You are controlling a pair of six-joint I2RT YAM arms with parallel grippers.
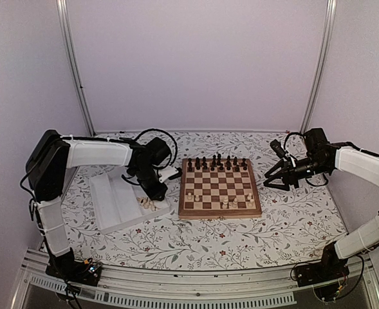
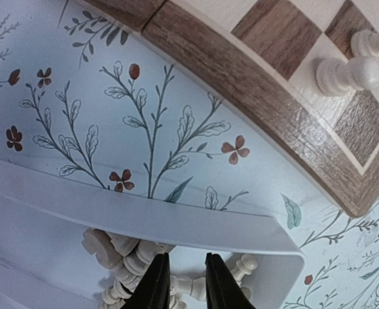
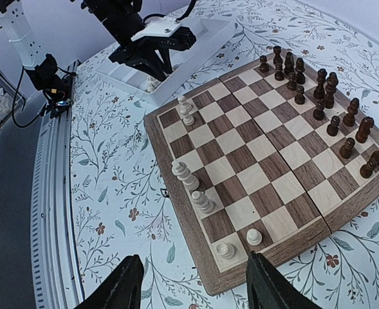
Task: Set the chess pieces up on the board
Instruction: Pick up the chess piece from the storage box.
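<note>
The board (image 1: 220, 209) lies mid-table, with dark chessmen (image 1: 216, 162) on its far rows and a few cream chess pieces (image 1: 225, 203) on its near rows. More cream pieces (image 1: 147, 203) lie heaped in the right end of the white tray (image 1: 115, 203). My left gripper (image 1: 156, 193) hangs over that heap. In the left wrist view its fingers (image 2: 156, 286) stand narrowly apart above the lying pieces (image 2: 121, 254), one piece crossing the gap; no grip shows. My right gripper (image 1: 274, 175) is wide open and empty to the right of the board (image 3: 176, 212).
The tray's rim (image 2: 176, 222) lies between my left fingers and the board's corner (image 2: 292, 122), where two cream pieces (image 2: 347, 74) stand. Several cream pieces (image 3: 202, 201) stand along the board's near edge in the right wrist view. A flowered cloth (image 1: 240, 238) covers the table.
</note>
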